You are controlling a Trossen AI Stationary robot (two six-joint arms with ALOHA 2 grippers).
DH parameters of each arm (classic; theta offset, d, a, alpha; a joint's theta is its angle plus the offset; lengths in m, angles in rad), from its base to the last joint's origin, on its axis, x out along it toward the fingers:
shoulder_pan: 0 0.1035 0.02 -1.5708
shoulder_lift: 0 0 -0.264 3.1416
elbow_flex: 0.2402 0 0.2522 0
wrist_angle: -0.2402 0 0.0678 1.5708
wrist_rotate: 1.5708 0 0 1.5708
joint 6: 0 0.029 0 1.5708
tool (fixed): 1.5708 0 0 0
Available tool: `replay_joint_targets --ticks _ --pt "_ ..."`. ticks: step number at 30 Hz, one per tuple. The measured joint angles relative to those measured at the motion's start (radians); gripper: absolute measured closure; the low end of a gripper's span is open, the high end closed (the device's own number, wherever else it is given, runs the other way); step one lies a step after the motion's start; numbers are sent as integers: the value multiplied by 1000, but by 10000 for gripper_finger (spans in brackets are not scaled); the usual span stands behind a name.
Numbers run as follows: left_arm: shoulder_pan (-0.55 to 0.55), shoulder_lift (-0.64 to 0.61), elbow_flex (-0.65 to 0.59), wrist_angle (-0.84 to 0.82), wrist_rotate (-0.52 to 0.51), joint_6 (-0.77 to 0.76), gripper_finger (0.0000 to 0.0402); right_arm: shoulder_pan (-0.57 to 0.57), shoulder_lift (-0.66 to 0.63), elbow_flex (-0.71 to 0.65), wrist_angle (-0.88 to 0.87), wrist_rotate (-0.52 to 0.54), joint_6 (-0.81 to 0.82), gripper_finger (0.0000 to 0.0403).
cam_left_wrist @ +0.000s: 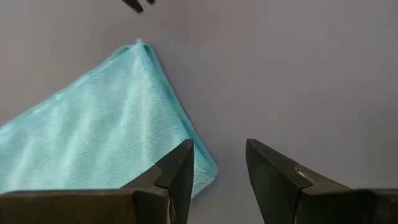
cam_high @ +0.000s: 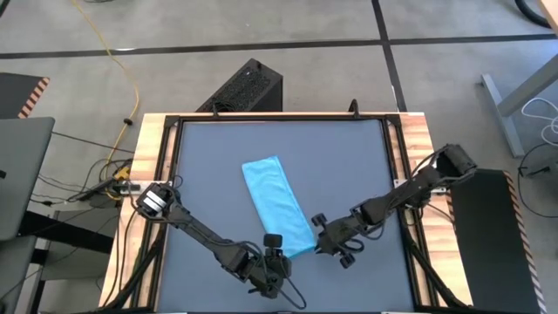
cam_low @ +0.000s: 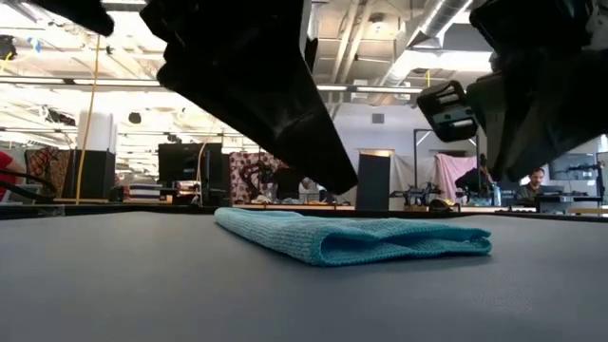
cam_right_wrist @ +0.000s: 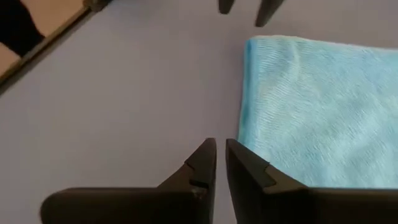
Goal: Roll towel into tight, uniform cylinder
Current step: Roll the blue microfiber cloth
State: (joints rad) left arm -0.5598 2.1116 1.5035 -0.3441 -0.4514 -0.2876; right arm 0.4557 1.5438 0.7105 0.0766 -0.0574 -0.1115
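The light-blue towel [cam_high: 277, 205] lies folded into a long narrow strip, flat on the dark grey tabletop, running slantwise from the far middle toward the near right. The low view shows it as a low layered fold [cam_low: 361, 237]. My left gripper [cam_high: 275, 247] is open just above the strip's near end, with that end's corner [cam_left_wrist: 202, 171] beside one finger. My right gripper [cam_high: 316, 231] is slightly open, just off the right side of the same end, next to the towel's edge [cam_right_wrist: 245, 112].
The table has a wooden frame [cam_high: 148, 174] on its left and right sides. A black box [cam_high: 248, 87] stands on the floor beyond the far edge. Bare tabletop [cam_high: 209, 148] lies on the towel's left and right.
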Motion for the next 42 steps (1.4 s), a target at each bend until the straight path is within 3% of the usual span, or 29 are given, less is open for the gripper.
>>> replay_joint_targets --ticks 7,14,20,30,36,42 --pt "4 0 -22 -1 1 -22 265 -1 97 0 8 2 -36 294" --pt "9 0 -23 -19 20 -27 265 2 82 21 10 4 -38 261" --pt "21 17 -75 35 82 -114 265 -12 79 27 9 8 -82 258" --pt "23 16 -94 74 78 -167 267 -47 94 19 -22 5 -116 260" --pt "23 16 -94 71 94 -206 298 -46 148 20 -7 -19 -126 260" --pt "26 16 -99 69 141 -261 362 -46 206 23 -14 -4 -53 267"
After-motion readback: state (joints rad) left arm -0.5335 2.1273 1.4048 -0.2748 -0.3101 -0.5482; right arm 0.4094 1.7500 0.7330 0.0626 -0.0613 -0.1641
